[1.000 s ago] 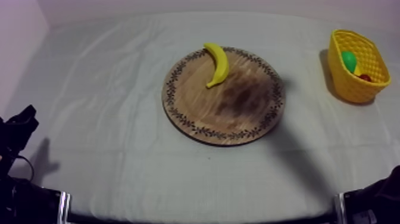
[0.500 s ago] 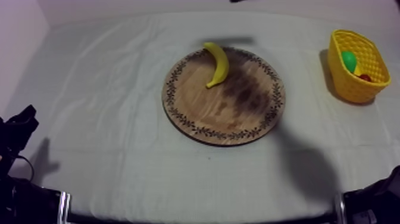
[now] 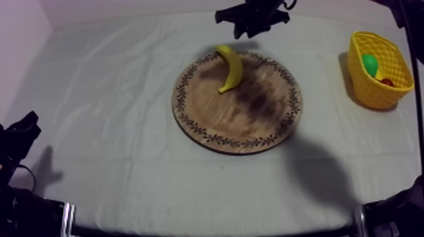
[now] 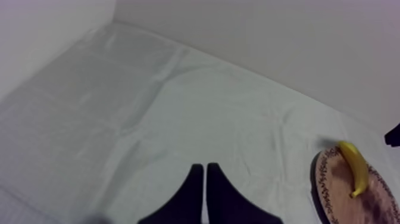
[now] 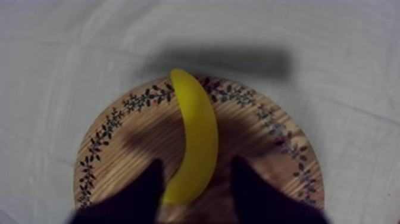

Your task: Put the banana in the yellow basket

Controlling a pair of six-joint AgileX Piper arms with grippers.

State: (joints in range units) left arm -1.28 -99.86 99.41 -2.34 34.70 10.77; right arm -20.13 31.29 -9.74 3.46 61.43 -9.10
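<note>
My right arm reaches in from the far side, its tool [image 3: 245, 30] pointing down over the banana [image 3: 231, 68], fingers wide apart with the fruit between them in the right wrist view. The banana lies on the round wooden board [image 3: 252, 120], at its far rim. The yellow basket [image 3: 372, 94] stands well apart at the tabletop's [image 3: 113, 113] right. My left tool [image 4: 205, 173] sits low at the near left, fingers pressed together on nothing.

Yellow banana [image 3: 231, 68]; brown wood-grain board [image 3: 249, 120], dark leaf-patterned rim; yellow lattice basket [image 3: 376, 93] holding a green fruit [image 3: 370, 64] and small red fruit [image 3: 387, 82]; grey-white cloth [image 3: 113, 94].
</note>
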